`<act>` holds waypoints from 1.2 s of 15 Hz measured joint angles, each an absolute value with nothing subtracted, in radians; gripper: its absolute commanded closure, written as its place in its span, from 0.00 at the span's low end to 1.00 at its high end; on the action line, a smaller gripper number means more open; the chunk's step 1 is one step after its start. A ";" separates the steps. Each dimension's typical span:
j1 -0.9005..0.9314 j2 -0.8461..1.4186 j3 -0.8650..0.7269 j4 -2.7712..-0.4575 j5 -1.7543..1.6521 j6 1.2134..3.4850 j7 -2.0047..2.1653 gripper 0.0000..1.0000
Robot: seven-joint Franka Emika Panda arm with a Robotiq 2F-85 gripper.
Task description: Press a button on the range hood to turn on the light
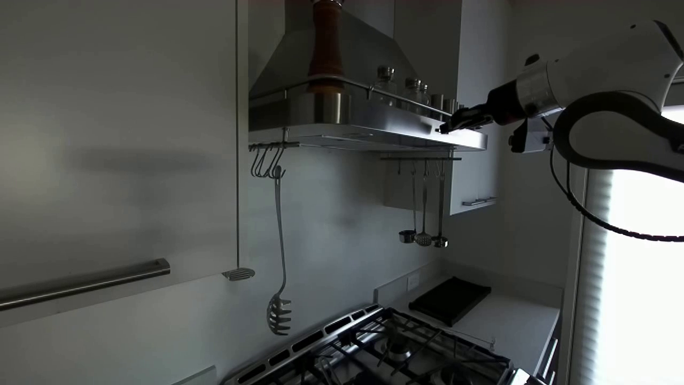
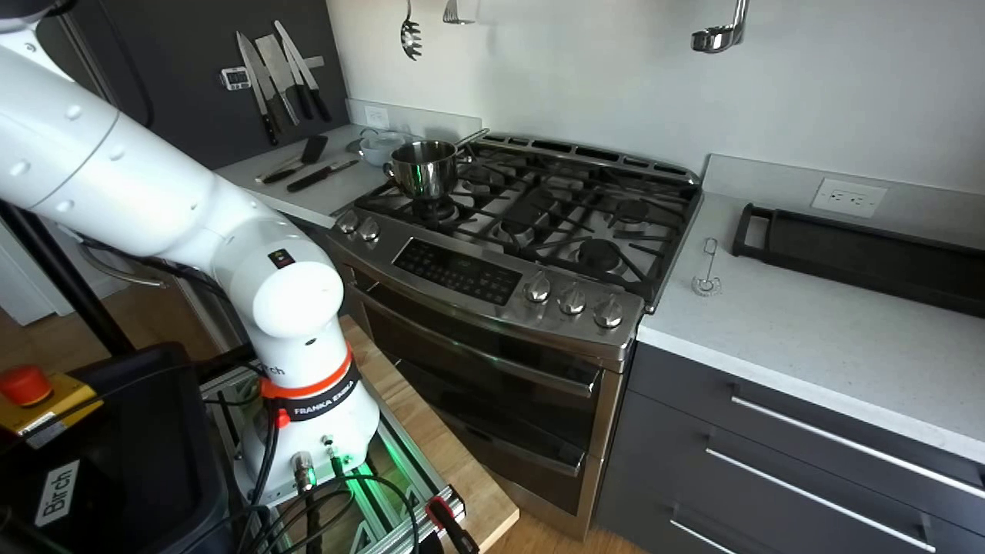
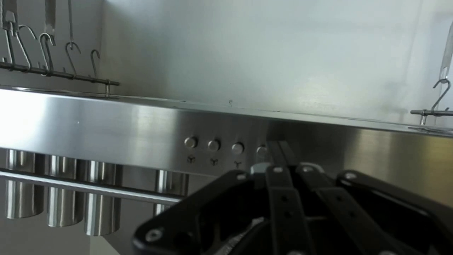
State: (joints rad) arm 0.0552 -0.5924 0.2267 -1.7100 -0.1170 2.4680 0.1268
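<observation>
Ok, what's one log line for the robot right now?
gripper: shut | place: range hood front, by wrist view's rightmost visible button | contact: can't tell | light: can't tell

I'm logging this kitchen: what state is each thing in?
Fingers: closed together
Range hood: appears unlit
Hood buttons: pressed or not, unclear
Pot: uncovered, upright
Burners: no flame visible
Oven doors: closed
Drawers: closed
Black griddle: lying flat
Whisk: lying down
Wall knives: mounted, handles down
Pasta fork: hanging
</observation>
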 measured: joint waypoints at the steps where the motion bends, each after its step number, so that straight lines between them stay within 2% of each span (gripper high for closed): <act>1: 0.055 -0.595 0.227 -1.710 -0.117 2.468 0.127 1.00; 18: 0.046 -0.578 0.223 -1.710 -0.117 2.485 0.108 1.00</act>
State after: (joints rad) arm 0.0459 -0.5779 0.2229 -1.7100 -0.1170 2.4853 0.1080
